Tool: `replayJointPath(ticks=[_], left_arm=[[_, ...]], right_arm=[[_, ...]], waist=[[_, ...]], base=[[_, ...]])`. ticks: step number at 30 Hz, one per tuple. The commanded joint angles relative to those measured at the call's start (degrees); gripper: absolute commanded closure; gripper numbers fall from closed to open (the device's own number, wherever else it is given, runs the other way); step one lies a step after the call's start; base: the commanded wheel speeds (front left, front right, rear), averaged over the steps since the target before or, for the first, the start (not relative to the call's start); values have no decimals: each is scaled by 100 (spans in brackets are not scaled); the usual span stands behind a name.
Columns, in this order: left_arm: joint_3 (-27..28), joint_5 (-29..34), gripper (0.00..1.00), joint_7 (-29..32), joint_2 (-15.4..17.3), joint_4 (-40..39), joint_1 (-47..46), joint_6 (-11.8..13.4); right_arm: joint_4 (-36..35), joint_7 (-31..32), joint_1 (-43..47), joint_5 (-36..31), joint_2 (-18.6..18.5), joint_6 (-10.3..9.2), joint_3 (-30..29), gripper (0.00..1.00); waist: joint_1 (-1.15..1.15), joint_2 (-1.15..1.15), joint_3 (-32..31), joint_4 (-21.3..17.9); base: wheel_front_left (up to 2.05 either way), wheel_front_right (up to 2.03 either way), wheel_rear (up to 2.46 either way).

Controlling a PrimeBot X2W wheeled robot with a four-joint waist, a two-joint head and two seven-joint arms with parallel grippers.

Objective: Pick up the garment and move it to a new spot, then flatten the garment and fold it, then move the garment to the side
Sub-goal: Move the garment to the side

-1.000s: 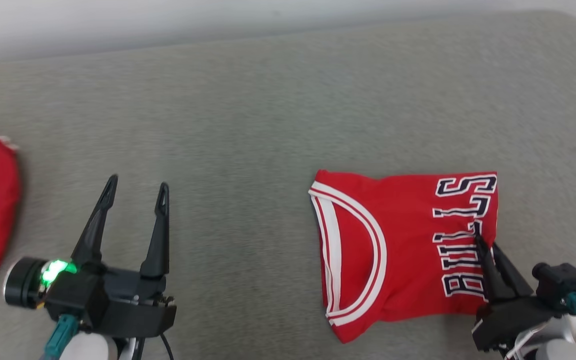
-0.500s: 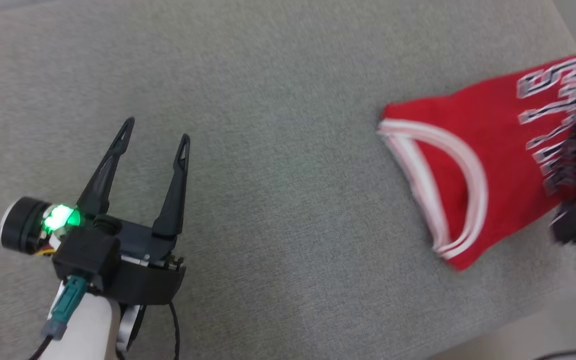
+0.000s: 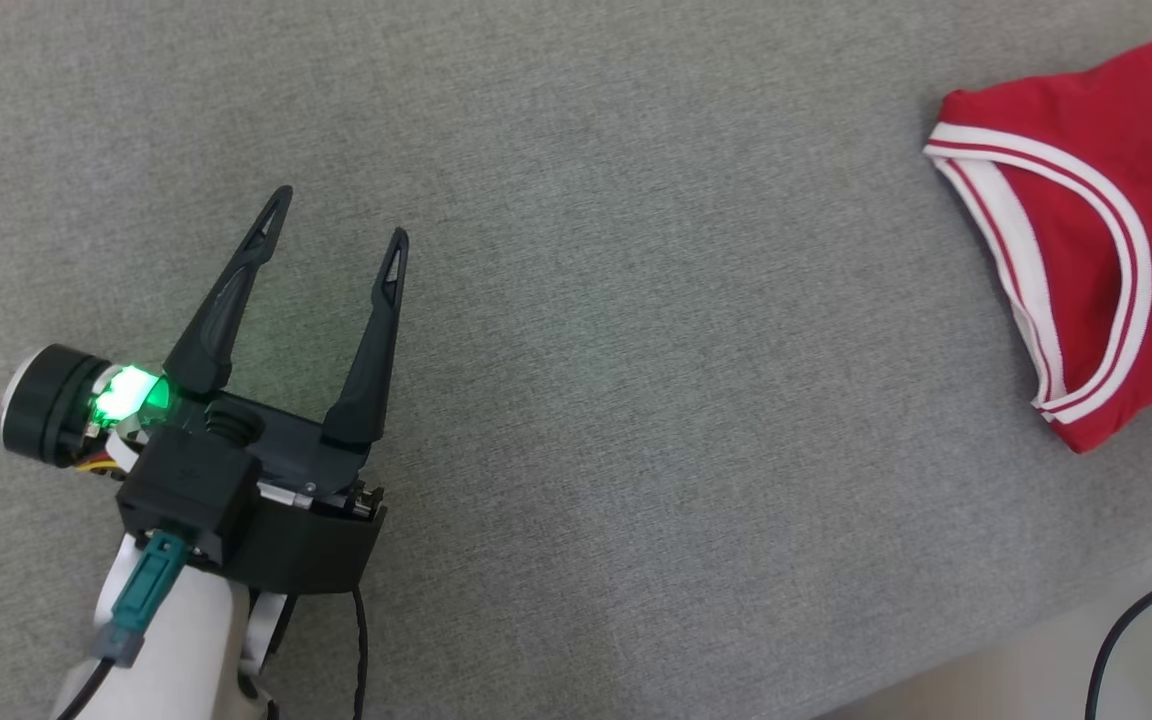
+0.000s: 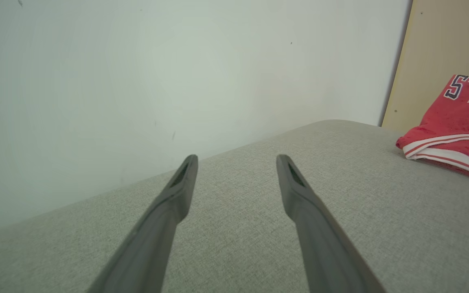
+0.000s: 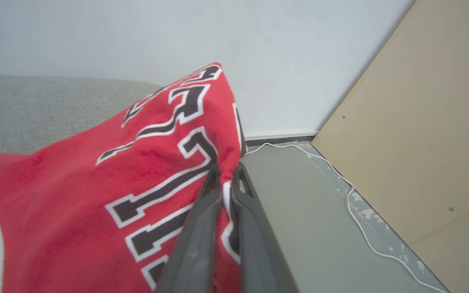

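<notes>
- Gripping the red jersey by its lettered edge, the right claw is closed.
- The jersey is held up over the grey cushion, upper right of the head view.
- Lower left, the left claw stands open, empty.

Here's my left gripper: two long black fingers, tapering to points, each with a narrow slot cut near the tip. Under them sits a boxy black housing, with small metal screws on its right edge. A green light glows beside a black cylinder with a pale end cap. A teal connector is plugged in with a grey lead, a thin black cable runs beside the white forearm. My right gripper has the same dark fingers, scuffed grey, with slotted tips.
</notes>
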Motion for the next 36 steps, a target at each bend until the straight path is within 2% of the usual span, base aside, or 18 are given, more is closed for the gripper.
replayJointPath(ticks=[1, 2, 3, 7, 10, 18, 26, 36], left_arm=[[-22, 35, 0, 9, 20, -24, -63, 17], [-38, 33, 0, 9, 12, -17, -77, 18], [-45, 29, 0, 0, 7, -7, -88, 22], [-65, -3, 0, -74, -23, 45, -76, 64], [-35, -51, 0, -128, -19, 98, 18, 102], [161, -214, 0, -255, -21, 209, 379, 327], [369, -456, 0, -382, -83, 339, 767, 519], [532, -729, 0, -482, -126, 622, 1277, 588]], right_arm=[[106, -22, -59, 0, -30, -8, -16, 86], [221, -22, -134, -24, -38, -8, -70, 55], [389, -21, -168, 3, -4, -8, -116, 0], [594, -20, -281, -81, 5, -8, -269, 0], [401, -20, -215, -109, 85, -8, -373, 0], [-1506, -20, 639, -42, 728, -8, -841, 0], [-3138, -20, 1738, -325, 1192, -7, -728, 0], [-3813, 197, 2784, -566, 1756, -8, -226, 0]], waist=[[-1, -1, 48, 53], [-1, -1, 59, 73], [-1, -1, 61, 89], [-1, -1, -6, 135], [-1, -1, -129, 145], [-1, -1, -659, 341], [-1, -1, -1184, 844], [-1, -1, -1772, 1301]], base=[[0, 0, 0], [0, 0, 0], [0, 0, 0], [0, 0, 0], [0, 0, 0], [0, 0, 0], [0, 0, 0], [0, 0, 0]])
